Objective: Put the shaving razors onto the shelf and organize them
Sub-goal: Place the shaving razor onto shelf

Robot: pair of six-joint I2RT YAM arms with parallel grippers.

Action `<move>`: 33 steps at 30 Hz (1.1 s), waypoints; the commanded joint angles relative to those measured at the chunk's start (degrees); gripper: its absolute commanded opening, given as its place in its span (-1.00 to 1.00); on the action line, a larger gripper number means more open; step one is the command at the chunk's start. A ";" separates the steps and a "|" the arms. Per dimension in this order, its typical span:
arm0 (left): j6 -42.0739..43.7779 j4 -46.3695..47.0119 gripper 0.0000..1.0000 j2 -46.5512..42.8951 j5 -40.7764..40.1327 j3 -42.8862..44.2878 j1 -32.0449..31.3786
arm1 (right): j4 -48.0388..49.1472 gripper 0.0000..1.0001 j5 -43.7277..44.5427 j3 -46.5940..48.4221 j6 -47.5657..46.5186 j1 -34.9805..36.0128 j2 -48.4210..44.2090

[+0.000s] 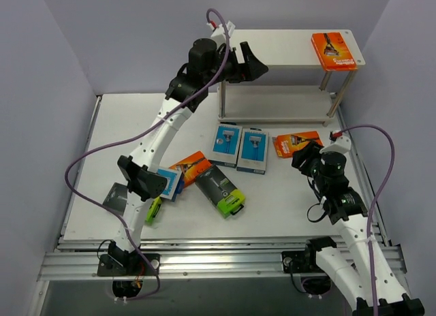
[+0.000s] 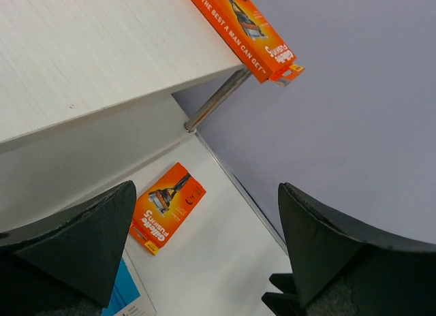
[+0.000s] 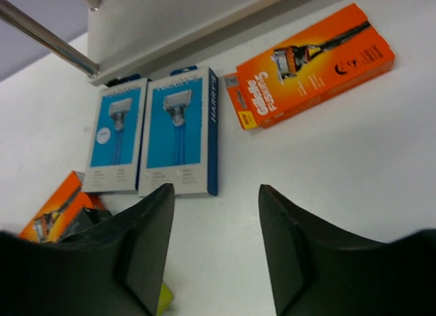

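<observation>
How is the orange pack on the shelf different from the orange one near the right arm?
The shelf pack lies on the shelf's top board; the table pack lies on the table in front. The shelf pack points front to back; the table pack lies sideways. Both are orange, flat and face up.

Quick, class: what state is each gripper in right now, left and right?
Left gripper: open, holding nothing.
Right gripper: jaws apart, holding nothing.

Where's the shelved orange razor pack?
Top view: the orange razor pack lies flat, alone, on the shelf, right end of its upper board.
</observation>
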 commanded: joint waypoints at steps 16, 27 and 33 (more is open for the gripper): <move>22.94 2.67 0.88 -42.60 -7.41 -63.91 1.39 | -2.49 0.32 -4.95 50.66 -11.94 5.24 33.77; 20.64 7.85 0.88 -59.06 -5.11 -89.86 8.18 | -22.47 0.88 9.12 95.89 -20.73 5.86 58.74; 21.00 8.21 0.88 -59.77 -4.77 -92.50 6.24 | -24.33 0.59 6.15 104.61 -22.06 1.39 65.08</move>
